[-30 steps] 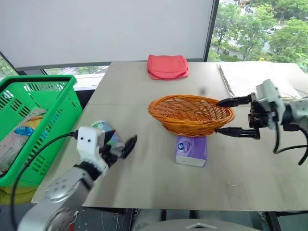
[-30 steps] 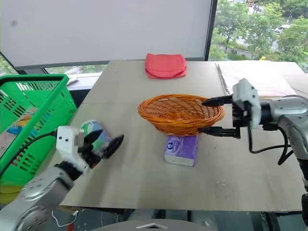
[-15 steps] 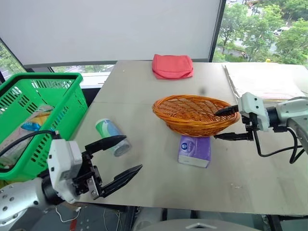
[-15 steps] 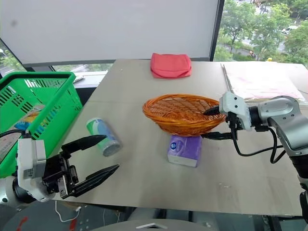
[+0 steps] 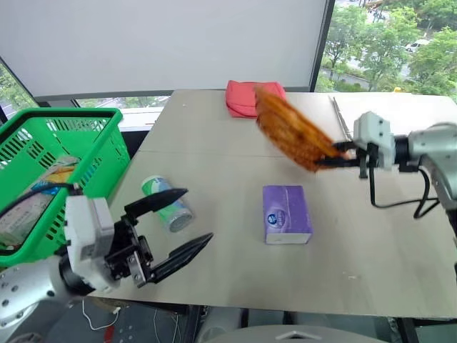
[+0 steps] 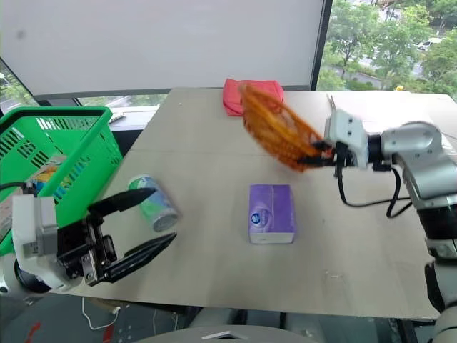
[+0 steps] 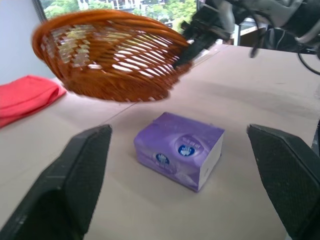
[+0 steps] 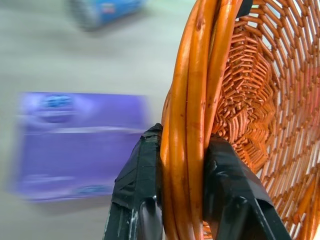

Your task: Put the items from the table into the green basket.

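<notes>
Hovering at the near left edge of the table (image 5: 371, 271), the left gripper (image 5: 187, 226) is standing with its two black fingers spread wide and nothing between them, pointing roughly level out over the tabletop toward the right.

Just beyond its upper finger the can (image 5: 166, 204) is lying on its side on the table, silvery end facing the near edge and its long axis running from near right to far left (toward the green basket (image 5: 93, 125), which is sitting off the table's left edge with packets already inside). The can is lying slightly left of where the fingers are pointing, so the left arm is plainly the nearer one for it; judging from this, the wrist would need to swing left and the fingers to straddle the can across its long axis.

Further toward mid-table the purple tissue box (image 6: 270, 213) is lying flat and uncovered, long axis running near to far, well apart from both grippers; the left wrist view is looking straight at it between the open fingers.

Farthest, the right gripper (image 8: 182, 162) is pinching the rim of the orange wicker bowl (image 6: 275, 133), which is hanging tilted above the table, clear of the box. The red cloth (image 5: 241, 96) is lying at the far edge
</notes>
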### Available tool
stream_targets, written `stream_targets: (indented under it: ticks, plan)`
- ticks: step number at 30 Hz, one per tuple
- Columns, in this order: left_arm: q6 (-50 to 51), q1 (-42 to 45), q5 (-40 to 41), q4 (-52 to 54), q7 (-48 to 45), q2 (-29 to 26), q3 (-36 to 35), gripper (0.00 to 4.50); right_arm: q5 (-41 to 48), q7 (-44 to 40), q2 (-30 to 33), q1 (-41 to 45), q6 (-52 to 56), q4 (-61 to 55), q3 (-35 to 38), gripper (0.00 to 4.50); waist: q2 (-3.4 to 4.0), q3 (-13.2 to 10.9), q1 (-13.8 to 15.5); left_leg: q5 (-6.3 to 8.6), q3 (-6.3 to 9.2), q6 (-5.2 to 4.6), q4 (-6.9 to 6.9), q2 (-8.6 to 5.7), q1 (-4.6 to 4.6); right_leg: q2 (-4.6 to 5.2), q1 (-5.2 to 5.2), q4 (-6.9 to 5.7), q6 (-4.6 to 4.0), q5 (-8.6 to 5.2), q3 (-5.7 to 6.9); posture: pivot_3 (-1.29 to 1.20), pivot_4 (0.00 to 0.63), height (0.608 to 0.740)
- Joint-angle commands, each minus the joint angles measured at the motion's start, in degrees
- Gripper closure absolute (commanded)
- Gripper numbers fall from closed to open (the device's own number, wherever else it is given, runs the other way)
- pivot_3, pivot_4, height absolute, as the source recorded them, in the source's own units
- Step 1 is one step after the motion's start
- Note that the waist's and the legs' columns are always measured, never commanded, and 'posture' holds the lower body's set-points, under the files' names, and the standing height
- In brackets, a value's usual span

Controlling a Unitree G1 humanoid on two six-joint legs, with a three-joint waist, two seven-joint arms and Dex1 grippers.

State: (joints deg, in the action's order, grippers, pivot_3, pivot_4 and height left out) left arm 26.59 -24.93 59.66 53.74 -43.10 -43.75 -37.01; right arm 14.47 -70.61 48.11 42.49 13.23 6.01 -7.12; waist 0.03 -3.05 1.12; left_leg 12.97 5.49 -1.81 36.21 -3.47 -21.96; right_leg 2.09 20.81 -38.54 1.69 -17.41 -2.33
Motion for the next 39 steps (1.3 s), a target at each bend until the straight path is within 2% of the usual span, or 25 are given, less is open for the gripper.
stream_targets:
  ticks: [1,3,6,8,11,12,13,14,16,18,20,25,27,30,34,39]
  plan:
    - [0.4,4.4,3.9,0.6,4.9,-1.7,2.1,0.00,-10.3,3.5,1.0,7.9,-12.8,12.8,-1.9,4.08,-0.01,0.0,0.0,0.00,0.02,0.00,0.00,0.00,-0.01,-0.01,0.00,0.01,0.14,0.08,0.02,0.04,0.000,0.740]
    - [1.4,8.7,4.8,0.0,8.8,-2.4,5.2,0.00,-22.5,12.2,1.1,15.0,-22.3,27.9,-7.7,4.08,-0.01,0.0,-0.1,0.00,-0.03,0.01,-0.01,0.00,0.01,-0.01,0.00,0.02,0.14,0.08,-0.01,0.05,0.000,0.740]
    - [2.7,13.1,4.4,-0.8,12.2,-3.1,9.0,0.00,-34.5,24.6,-0.3,22.6,-29.7,44.8,-14.6,4.08,-0.02,0.0,-0.1,-0.04,-0.09,0.04,-0.01,-0.03,0.04,-0.02,0.01,-0.03,0.09,0.09,-0.05,0.05,0.000,0.740]
    - [3.5,15.4,4.1,-1.3,14.0,-3.4,11.1,0.00,-38.9,31.2,-2.1,26.1,-32.9,53.1,-17.2,4.08,-0.04,0.0,-0.3,-0.16,-0.21,0.26,-0.03,-0.04,0.03,-0.03,0.03,-0.04,0.08,0.09,-0.15,0.06,0.000,0.740]
    - [4.9,19.2,3.0,-2.2,17.5,-3.5,14.4,0.00,-44.2,36.9,-4.5,28.8,-33.9,62.1,-20.4,4.08,-0.04,0.0,-0.7,-0.17,-0.44,0.27,-0.14,-0.02,-0.06,-0.08,0.35,-0.26,0.10,0.10,-0.40,0.07,0.000,0.740]
    - [5.3,20.0,2.5,-2.2,18.4,-3.4,15.2,0.00,-45.4,38.6,-5.2,29.2,-33.7,64.2,-21.1,3.04,-0.04,0.0,-0.8,-0.18,-0.54,0.27,-0.15,-0.02,-0.10,-0.10,0.48,-0.36,0.11,0.10,-0.53,0.07,0.000,0.740]
    - [5.6,20.5,2.1,-2.4,19.5,-3.2,15.6,0.00,-46.5,39.8,-5.7,29.5,-33.5,65.8,-21.6,2.76,-0.04,0.0,-0.9,-0.18,-0.57,0.28,-0.19,0.02,-0.14,-0.15,0.55,-0.36,0.11,0.10,-0.57,0.07,0.000,0.740]
    - [6.0,20.8,2.0,-2.6,20.6,-3.0,15.9,0.00,-47.1,40.6,-6.1,29.7,-33.5,66.9,-21.8,2.28,-0.04,0.0,-1.0,-0.18,-0.59,0.28,-0.21,0.04,-0.15,-0.16,0.60,-0.39,0.12,0.11,-0.62,0.08,0.000,0.740]
    - [7.6,22.1,0.3,-3.8,26.2,-1.8,17.1,0.00,-47.1,41.8,-6.6,30.0,-33.8,68.2,-21.0,1.14,-0.04,0.0,-1.0,-0.18,-0.60,0.28,-0.25,0.05,-0.20,-0.17,0.67,-0.40,0.12,0.11,-0.65,0.09,0.000,0.740]
    - [9.7,23.6,-0.8,-4.4,32.1,-0.7,18.5,0.00,-45.1,41.1,-7.2,30.1,-34.3,68.6,-18.7,0.19,-0.04,0.0,-1.0,-0.18,-0.60,0.28,-0.25,0.04,-0.20,-0.18,0.68,-0.43,0.13,0.12,-0.66,0.10,0.000,0.740]
    - [12.4,24.2,-3.0,-4.0,38.1,0.1,19.4,0.00,-39.2,35.1,-8.4,29.8,-33.5,68.2,-13.6,0.08,-0.04,0.0,-0.9,-0.18,-0.60,0.27,-0.23,0.04,-0.17,-0.19,0.66,-0.47,0.14,0.13,-0.67,0.12,0.000,0.740]
    - [17.9,24.5,-8.1,-4.1,55.1,6.8,19.7,0.00,-21.7,11.2,-11.6,26.8,-27.9,57.9,-1.4,0.08,-0.05,0.0,-0.8,-0.17,-0.58,0.24,-0.16,0.05,0.02,-0.21,0.47,-0.59,0.17,0.14,-0.68,0.12,0.000,0.740]
    - [21.3,24.8,-10.2,-4.4,61.5,10.5,21.3,0.00,-12.3,0.0,-12.0,21.2,-19.0,42.9,1.2,0.08,-0.10,0.0,-0.2,-0.14,-0.54,0.20,-0.07,0.05,0.01,-0.21,0.48,-0.70,0.18,0.14,-0.64,0.12,0.000,0.740]
    - [26.4,25.1,-12.8,-5.5,68.2,15.3,23.8,0.00,1.5,-9.6,-10.5,11.2,-1.5,17.7,3.2,0.08,-0.20,0.1,1.3,-0.02,-0.32,0.00,0.03,0.06,-0.08,-0.18,0.46,-0.71,0.18,0.15,-0.41,0.10,0.000,0.740]
    - [32.2,24.9,-11.5,-7.0,76.8,24.4,21.7,0.00,13.5,-12.6,-7.3,0.6,13.2,-2.1,5.3,0.08,-0.21,0.1,3.0,-0.01,-0.09,0.02,0.18,-0.02,-0.34,-0.09,0.59,-0.76,0.17,0.15,-0.17,0.08,0.000,0.740]
    - [36.1,26.1,-15.1,-9.6,81.0,29.2,19.6,0.00,14.8,-9.7,-5.2,-5.9,16.2,-9.8,4.9,0.08,-0.49,0.3,3.4,-0.02,0.00,0.03,0.30,-0.03,-0.54,-0.07,0.71,-0.77,0.12,0.21,-0.08,0.05,0.000,0.740]
